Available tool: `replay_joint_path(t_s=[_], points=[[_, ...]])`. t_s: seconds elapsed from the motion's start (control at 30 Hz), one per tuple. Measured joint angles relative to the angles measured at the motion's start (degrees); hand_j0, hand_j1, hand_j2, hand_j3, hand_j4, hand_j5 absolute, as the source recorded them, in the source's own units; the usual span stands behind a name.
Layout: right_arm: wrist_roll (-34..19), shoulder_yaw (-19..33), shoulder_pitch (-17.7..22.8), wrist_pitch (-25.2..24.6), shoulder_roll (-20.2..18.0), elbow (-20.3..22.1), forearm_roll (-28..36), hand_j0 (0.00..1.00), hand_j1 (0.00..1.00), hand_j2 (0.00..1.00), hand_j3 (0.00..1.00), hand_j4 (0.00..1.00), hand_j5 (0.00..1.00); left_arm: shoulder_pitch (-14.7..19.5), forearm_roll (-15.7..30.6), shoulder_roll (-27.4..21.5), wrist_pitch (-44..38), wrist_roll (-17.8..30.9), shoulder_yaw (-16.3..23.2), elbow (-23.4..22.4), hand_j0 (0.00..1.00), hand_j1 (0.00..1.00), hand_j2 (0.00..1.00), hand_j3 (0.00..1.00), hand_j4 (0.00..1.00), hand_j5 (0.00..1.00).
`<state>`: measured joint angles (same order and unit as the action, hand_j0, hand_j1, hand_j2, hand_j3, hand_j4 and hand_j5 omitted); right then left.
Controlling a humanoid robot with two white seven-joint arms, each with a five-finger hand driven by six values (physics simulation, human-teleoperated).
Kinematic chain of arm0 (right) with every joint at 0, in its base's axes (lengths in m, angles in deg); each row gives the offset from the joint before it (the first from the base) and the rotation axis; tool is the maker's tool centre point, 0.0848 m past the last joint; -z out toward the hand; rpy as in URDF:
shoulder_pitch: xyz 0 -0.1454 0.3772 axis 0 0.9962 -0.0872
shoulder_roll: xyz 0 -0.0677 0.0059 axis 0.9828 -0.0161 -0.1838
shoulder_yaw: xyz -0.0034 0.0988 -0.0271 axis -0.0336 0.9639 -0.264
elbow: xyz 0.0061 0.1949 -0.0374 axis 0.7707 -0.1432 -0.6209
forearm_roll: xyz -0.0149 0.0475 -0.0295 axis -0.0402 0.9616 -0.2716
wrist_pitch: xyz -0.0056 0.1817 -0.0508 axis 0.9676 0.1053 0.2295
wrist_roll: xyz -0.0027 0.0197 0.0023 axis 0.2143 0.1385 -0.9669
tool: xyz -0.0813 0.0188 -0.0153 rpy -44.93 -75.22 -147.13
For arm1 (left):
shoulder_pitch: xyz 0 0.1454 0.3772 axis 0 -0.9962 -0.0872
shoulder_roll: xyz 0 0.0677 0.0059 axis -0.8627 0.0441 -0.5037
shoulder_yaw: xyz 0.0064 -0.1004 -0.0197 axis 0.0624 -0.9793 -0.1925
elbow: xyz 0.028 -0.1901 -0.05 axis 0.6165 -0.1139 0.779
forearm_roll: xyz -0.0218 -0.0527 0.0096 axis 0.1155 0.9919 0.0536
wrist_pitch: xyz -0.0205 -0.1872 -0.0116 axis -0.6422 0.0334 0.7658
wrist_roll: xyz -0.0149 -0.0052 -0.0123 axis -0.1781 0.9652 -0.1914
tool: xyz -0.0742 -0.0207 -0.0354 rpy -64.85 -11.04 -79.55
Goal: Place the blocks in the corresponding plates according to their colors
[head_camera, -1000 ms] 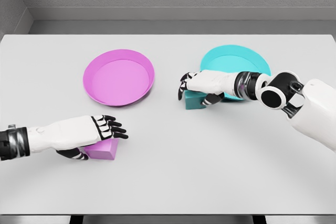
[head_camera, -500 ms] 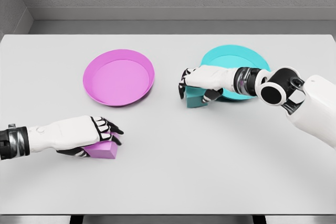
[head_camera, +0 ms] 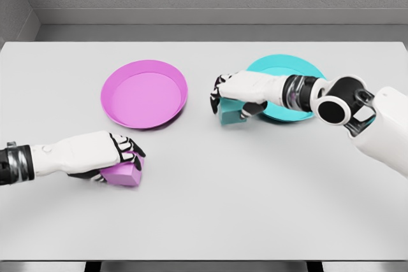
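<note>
A magenta block [head_camera: 123, 174] sits at the lower left of the table, with my left hand [head_camera: 120, 156] curled over its top and shut on it. A magenta plate [head_camera: 144, 93] lies further back, left of centre. My right hand [head_camera: 234, 98] is shut on a teal block [head_camera: 229, 114], of which only the lower front shows under the fingers. That block looks slightly raised, just left of the teal plate [head_camera: 285, 110], whose middle my right forearm covers.
The white table [head_camera: 210, 202] reaches to a grey wall at the back. Its front edge runs along the bottom of the view.
My left fingers have curled down from spread to closed over the magenta block, which shifted slightly up. My right hand has drawn up and back a little with the teal block.
</note>
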<state>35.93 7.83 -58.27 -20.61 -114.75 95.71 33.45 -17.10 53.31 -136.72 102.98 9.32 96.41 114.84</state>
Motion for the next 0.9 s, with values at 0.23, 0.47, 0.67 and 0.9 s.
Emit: replay_joint_path(t_s=[0.23,0.47,0.67,0.9], points=[[-0.01,2.98,-0.35,0.08,-0.32,0.49,0.09,0.5,0.5,0.5,0.5,0.5,0.5,3.25,1.14,-0.04,0.0,-0.23,-0.18,-0.12,0.47,0.47,0.47,0.47,0.47,0.47],[0.0,6.36,-0.35,-0.12,-0.92,-0.41,0.13,0.51,0.51,0.51,0.51,0.51,0.51,7.38,2.15,0.14,0.04,-0.31,-0.37,-0.37,0.47,0.47,0.47,0.47,0.47,0.47],[0.0,7.89,-0.44,-0.2,-1.08,-4.08,0.02,0.51,0.51,0.51,0.51,0.51,0.51,12.66,2.74,1.44,0.04,-0.35,0.16,-1.44,0.47,0.47,0.47,0.47,0.47,0.47],[-0.01,8.32,-0.26,-0.05,-3.37,-6.73,0.01,0.51,0.51,0.51,0.51,0.51,0.51,22.23,1.12,6.71,-0.02,-0.35,5.09,-6.85,0.47,0.47,0.47,0.47,0.47,0.47]])
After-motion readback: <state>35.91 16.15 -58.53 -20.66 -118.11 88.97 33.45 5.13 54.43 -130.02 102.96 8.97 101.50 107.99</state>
